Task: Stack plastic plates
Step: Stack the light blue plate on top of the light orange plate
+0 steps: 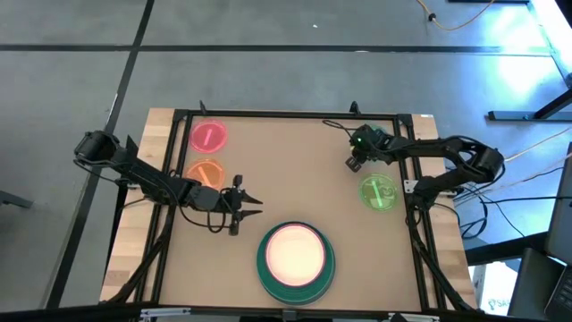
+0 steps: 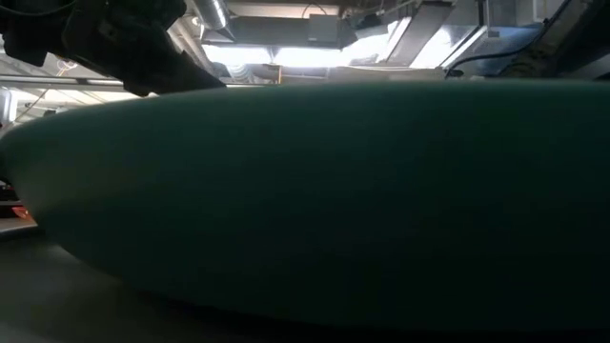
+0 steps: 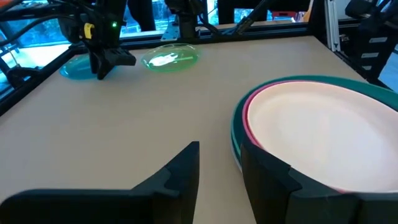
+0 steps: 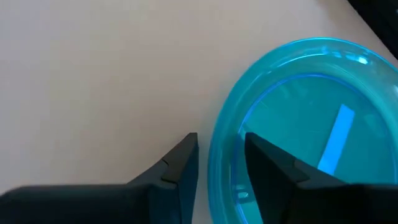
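Brown worktop point(image 1: 295, 161) carried the blue plate point(image 4: 311, 130) directly beneath the right gripper point(image 4: 221, 158), jaws released astride its rim; left gripper point(image 1: 243, 204) idled released.

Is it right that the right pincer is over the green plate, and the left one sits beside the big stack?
Not quite. The right pincer is at the blue plate, as the right wrist view shows; the green plate lies apart in the high view. The left pincer does sit beside the big stack.
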### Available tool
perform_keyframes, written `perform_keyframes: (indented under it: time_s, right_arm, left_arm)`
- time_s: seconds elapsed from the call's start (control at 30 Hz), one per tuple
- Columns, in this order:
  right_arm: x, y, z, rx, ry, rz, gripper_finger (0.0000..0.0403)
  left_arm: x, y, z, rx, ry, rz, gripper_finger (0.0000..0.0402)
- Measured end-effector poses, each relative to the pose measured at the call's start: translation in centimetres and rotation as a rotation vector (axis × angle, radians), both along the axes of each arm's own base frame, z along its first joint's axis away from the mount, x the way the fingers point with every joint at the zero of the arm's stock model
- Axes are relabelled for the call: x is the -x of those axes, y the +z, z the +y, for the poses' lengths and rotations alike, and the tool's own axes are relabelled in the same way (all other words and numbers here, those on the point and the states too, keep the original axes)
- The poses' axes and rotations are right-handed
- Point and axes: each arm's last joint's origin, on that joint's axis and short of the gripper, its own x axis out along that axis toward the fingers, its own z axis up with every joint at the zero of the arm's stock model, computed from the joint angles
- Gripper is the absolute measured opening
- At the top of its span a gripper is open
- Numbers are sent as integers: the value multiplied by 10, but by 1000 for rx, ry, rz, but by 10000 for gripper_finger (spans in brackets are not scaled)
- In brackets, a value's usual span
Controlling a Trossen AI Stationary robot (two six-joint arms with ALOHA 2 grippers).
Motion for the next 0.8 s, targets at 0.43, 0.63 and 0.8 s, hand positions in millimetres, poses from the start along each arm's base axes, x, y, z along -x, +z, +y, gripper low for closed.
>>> perform_keyframes:
  time_s: [0.43, 0.63, 0.8]
  right_arm:
    - [-5, 1, 0, 41, 57, -2, 8]
    - [-28, 12, 28, 63, 218, -59, 4]
    - [-53, 28, 70, 86, 403, -151, 6]
  left_arm:
    - [0, 0, 0, 1, 0, -3, 111]
    - [0, 0, 0, 1, 0, -4, 111]
    - [0, 0, 0, 1, 0, -4, 111]
